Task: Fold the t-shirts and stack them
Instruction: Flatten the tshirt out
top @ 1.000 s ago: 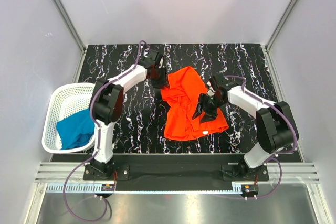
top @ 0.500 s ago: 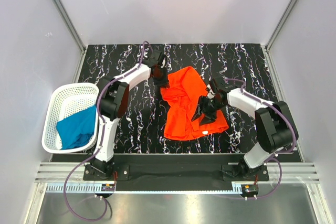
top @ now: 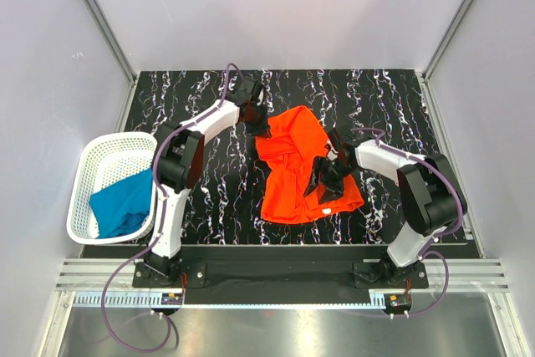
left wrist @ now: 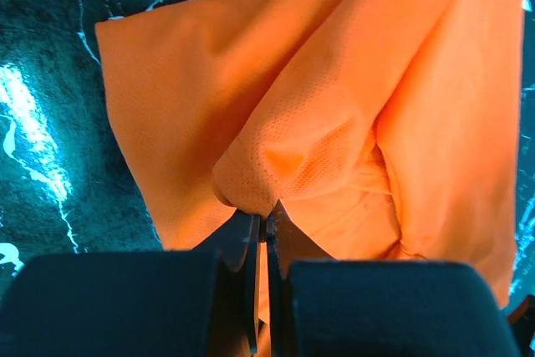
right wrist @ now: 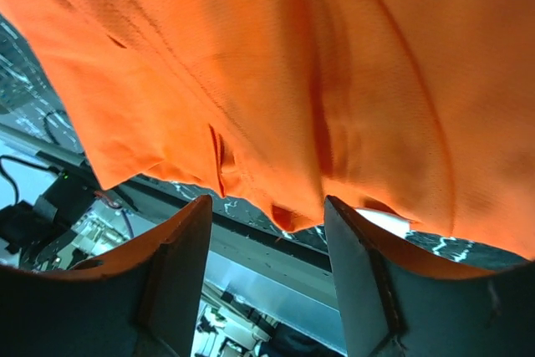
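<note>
Left pincer [left wrist: 266, 225] pinches a fold of the orange shirt [top: 292, 186], barely moved; right pincer [right wrist: 266, 203], spread, has edged inward over it. Shirt's bunched on bench [top: 209, 198], right of basket [top: 100, 150]; teal shirt [top: 121, 206] inside basket. Flattening prob. unfinished, no fold started yet.

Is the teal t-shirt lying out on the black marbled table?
No, the teal t-shirt sits inside the white mesh basket on the left.
</note>
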{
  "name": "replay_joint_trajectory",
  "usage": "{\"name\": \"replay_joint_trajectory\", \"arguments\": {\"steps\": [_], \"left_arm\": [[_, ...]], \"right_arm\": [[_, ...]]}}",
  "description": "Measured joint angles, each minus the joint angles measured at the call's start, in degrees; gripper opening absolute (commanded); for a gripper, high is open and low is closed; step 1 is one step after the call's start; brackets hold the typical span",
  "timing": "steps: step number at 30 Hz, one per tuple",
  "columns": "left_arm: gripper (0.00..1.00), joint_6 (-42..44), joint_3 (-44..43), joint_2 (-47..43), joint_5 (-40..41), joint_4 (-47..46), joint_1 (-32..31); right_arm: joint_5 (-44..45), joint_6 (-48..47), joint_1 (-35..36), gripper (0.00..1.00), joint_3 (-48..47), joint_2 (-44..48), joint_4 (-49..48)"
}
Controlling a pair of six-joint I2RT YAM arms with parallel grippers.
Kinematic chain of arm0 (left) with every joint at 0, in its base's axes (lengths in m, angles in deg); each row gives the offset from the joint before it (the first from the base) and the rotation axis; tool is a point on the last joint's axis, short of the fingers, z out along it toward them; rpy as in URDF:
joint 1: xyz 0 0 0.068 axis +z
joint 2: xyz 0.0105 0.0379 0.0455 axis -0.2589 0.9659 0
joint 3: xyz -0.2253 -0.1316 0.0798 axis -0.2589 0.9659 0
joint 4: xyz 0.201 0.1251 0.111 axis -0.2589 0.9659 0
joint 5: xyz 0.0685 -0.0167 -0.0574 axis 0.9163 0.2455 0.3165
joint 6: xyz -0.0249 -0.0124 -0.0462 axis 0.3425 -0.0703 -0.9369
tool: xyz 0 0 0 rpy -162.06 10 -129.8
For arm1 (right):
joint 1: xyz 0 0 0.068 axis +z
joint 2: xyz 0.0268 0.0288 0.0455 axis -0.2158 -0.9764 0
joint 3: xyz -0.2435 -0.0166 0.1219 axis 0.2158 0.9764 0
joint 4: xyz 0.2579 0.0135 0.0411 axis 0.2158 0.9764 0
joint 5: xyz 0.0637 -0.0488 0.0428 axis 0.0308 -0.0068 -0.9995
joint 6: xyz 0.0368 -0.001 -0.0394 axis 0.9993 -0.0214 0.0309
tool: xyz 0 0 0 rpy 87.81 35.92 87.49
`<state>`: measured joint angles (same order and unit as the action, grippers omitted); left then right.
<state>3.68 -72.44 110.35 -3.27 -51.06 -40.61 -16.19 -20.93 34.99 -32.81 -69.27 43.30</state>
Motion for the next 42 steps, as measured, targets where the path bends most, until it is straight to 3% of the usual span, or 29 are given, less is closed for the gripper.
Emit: {"name": "replay_joint_trajectory", "arguments": {"steps": [6, 8, 12, 15, 21, 26, 30, 35, 42], "left_arm": [[0.00, -0.1, 0.1, -2.1, -1.4, 0.0, 0.1], [0.00, -0.1, 0.3, -3.0, -1.6, -0.1, 0.1], [0.00, -0.2, 1.2, -5.4, -2.3, -0.1, 0.2], [0.00, -0.3, 1.7, -7.4, -2.8, 0.0, 0.4], [0.00, -1.1, 3.0, -12.2, -3.5, 0.0, 1.4], [0.00, -1.7, 4.8, -18.1, -3.8, 0.4, 2.7], [0.00, -1.7, 5.5, -24.4, -4.0, 1.1, 4.8], [0.00, -1.3, 5.5, -34.0, -4.0, 1.9, 7.7], [0.00, -0.1, 6.4, -49.2, -6.0, 3.2, 9.4]], "right_arm": [[2.6, -0.3, 0.0, 0.60, -0.9, -0.8, 1.3], [2.7, -0.7, 0.0, 0.54, -1.3, -1.9, 1.2], [2.8, -1.7, 0.1, 0.28, -2.2, -4.3, 1.2], [3.0, -2.0, 0.2, 0.00, -3.3, -5.2, 1.0], [9.2, -2.2, 0.3, 0.00, -4.8, -3.9, 2.4], [20.7, -3.2, -0.1, 0.00, -10.1, 6.7, 10.0], [29.8, -4.9, -2.6, 0.00, -21.9, 17.0, 15.9], [38.1, -8.3, -6.1, 0.00, -41.2, 22.1, 22.0], [41.3, -13.0, -6.0, 0.00, -58.6, 28.5, 26.5]]}}
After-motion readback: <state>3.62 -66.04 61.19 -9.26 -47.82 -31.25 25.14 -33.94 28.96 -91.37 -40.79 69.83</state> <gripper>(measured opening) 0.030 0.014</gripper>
